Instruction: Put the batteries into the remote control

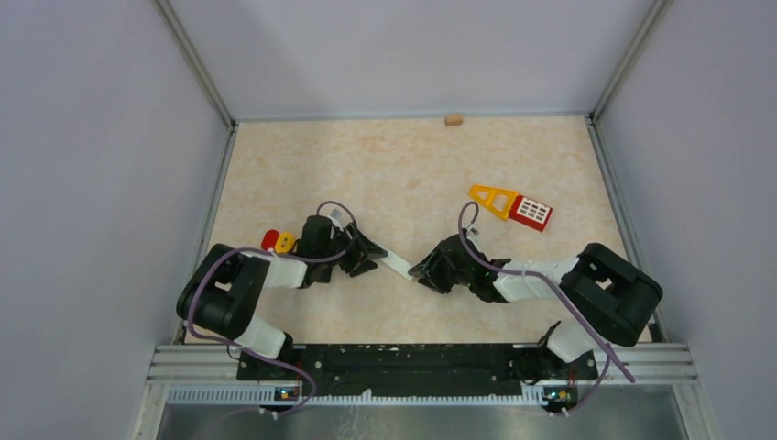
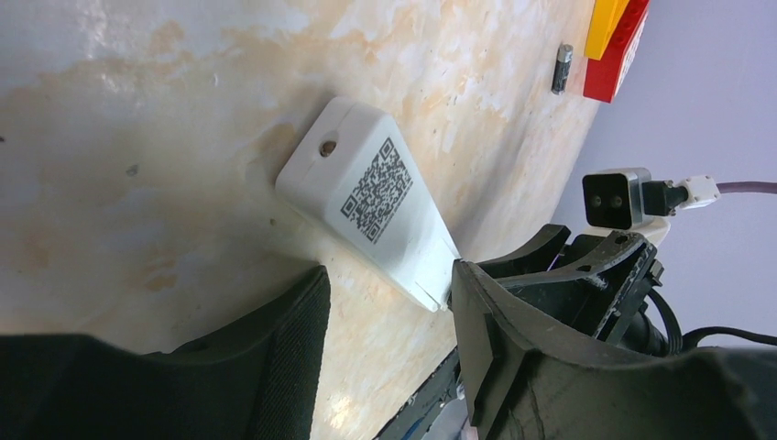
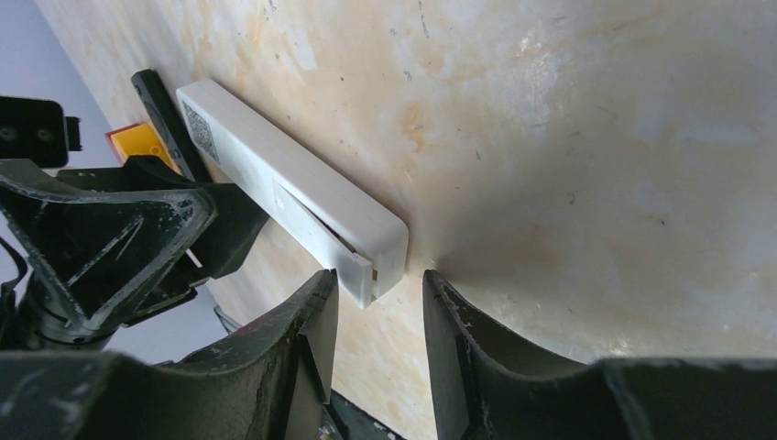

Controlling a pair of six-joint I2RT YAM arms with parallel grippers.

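A white remote lies flat on the table between my two grippers. In the left wrist view the remote shows a QR code, and its near end touches the right fingertip. My left gripper is open and empty; it also shows in the top view. In the right wrist view the remote has its end just beyond my open fingertips, with a seam showing along its side. My right gripper is open and empty. One small dark battery lies next to the toy; the others are out of view.
A red and yellow toy remote lies at the right rear, also seen in the left wrist view. Small red and yellow pieces sit beside the left arm. A wooden block rests at the back wall. A dark narrow piece lies beyond the remote.
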